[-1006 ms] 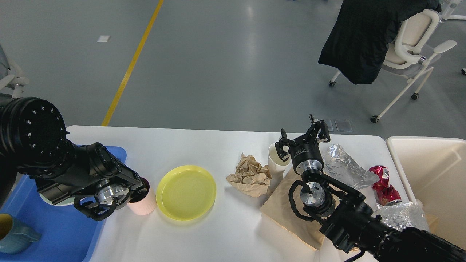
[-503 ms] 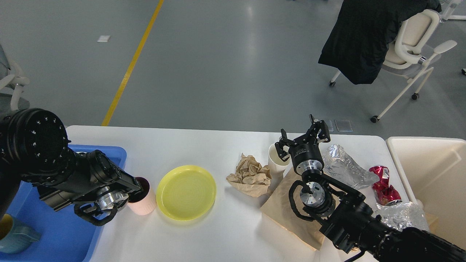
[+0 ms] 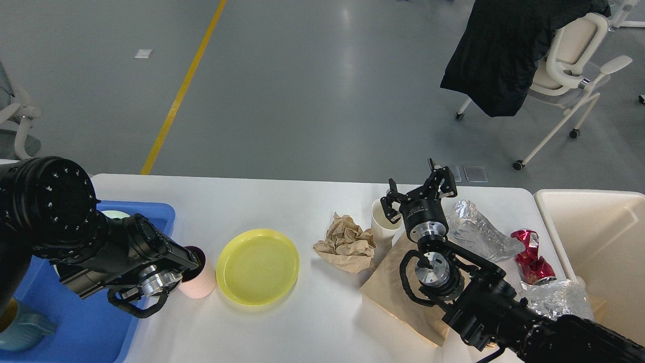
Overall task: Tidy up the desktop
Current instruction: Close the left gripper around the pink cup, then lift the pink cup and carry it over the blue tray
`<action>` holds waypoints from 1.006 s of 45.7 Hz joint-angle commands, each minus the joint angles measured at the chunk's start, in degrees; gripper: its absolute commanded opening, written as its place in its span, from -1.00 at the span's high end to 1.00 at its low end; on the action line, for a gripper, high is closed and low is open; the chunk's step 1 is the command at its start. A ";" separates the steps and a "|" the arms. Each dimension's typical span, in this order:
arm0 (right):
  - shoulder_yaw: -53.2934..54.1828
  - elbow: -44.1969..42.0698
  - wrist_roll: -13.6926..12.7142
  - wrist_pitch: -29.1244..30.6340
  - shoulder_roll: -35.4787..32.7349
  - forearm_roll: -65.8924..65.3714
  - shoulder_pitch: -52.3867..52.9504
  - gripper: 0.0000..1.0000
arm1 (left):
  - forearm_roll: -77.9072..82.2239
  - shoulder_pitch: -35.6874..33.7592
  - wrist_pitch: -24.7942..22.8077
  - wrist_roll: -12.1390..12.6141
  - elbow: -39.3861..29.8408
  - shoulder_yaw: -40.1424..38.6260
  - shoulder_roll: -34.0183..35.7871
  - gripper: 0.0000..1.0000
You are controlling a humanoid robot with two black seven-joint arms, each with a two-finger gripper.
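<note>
Across the lower half of the head view, a smooth matte white tabletop (image 3: 302, 327) with rounded corners. Near its left edge, a glossy round yellow plate (image 3: 257, 266) with a raised rim, touching or nearly touching a pale pink cup (image 3: 200, 285). Overlapping that left edge, a blue plastic tray (image 3: 75, 322) holding a glazed blue mug (image 3: 22, 330). Toward the far right corner, a crumpled ball of brown paper (image 3: 346, 242), a cream cylindrical cup (image 3: 379, 227), a flat brown paper bag (image 3: 390, 292), crinkled silver foil (image 3: 476, 232) and a crushed shiny red wrapper (image 3: 529, 254). Beyond the right edge, a cream rectangular bin (image 3: 594, 237).

Right gripper (image 3: 419, 194): jaws spread wide just over the cream cup, holding nothing. Left gripper (image 3: 194, 262): buried at the pink cup's dark mouth, jaws hidden, impossible to tell whether apart or clamped.
</note>
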 commanded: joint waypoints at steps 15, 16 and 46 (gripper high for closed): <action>0.00 0.00 0.00 0.00 0.00 0.00 0.00 -1.00 | 0.18 -0.08 -0.09 -2.85 0.00 -0.07 -0.02 1.00; 0.00 0.00 0.00 0.00 0.00 0.00 0.00 -1.00 | 0.18 -0.08 -0.09 -2.94 0.00 -0.07 -0.02 1.00; 0.00 0.00 0.00 0.00 0.00 0.00 0.00 -1.00 | 0.97 -12.28 -17.13 -1.88 -5.09 2.04 6.39 1.00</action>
